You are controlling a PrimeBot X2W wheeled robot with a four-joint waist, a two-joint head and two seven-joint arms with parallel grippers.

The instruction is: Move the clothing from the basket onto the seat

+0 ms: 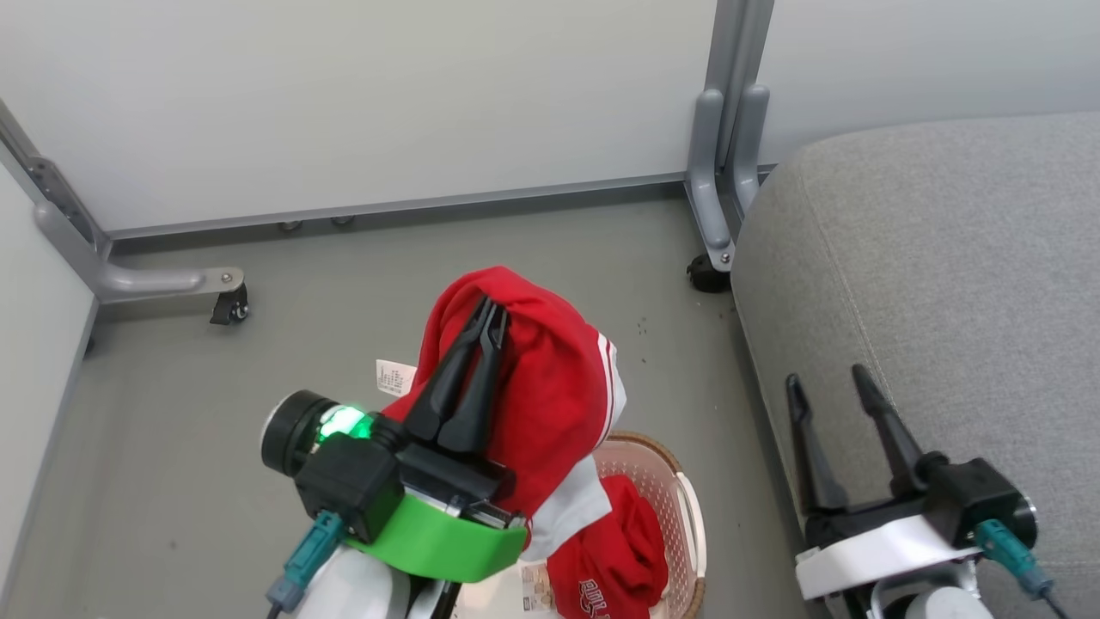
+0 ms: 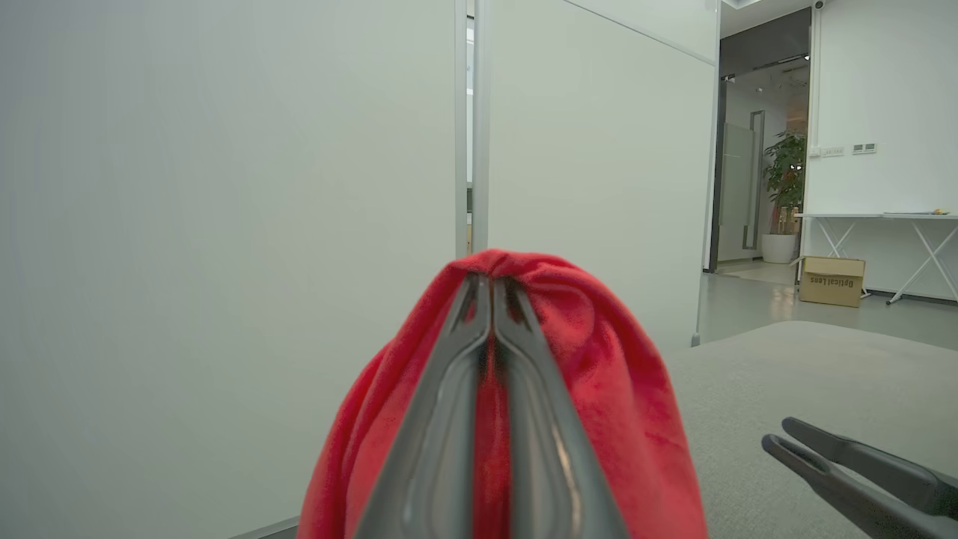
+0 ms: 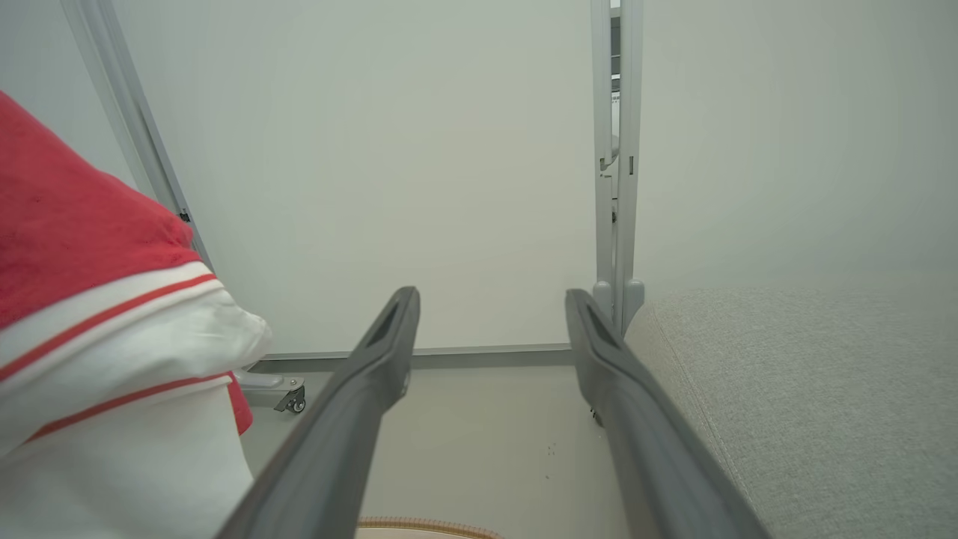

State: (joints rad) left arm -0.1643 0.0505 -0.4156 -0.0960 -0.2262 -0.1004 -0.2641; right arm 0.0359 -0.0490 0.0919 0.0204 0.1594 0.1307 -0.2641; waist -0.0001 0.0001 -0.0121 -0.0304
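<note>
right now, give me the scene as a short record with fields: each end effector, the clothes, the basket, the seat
left end effector: shut on striped red garment, raised, hanging over the basket
right end effector: open, empty, in front of the seat
lettered red garment: lying in the basket
seat: neither garment on it yet
floor: grey, basket stands on it beside the seat

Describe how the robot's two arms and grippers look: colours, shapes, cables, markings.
Each gripper has two long, dark, tapering fingers on a blocky black body. The left gripper has a bright green curved wrist band and a glowing green light. The right gripper has a white wrist band. Each carries a teal plug on a thin cable; the forearms are pale.
</note>
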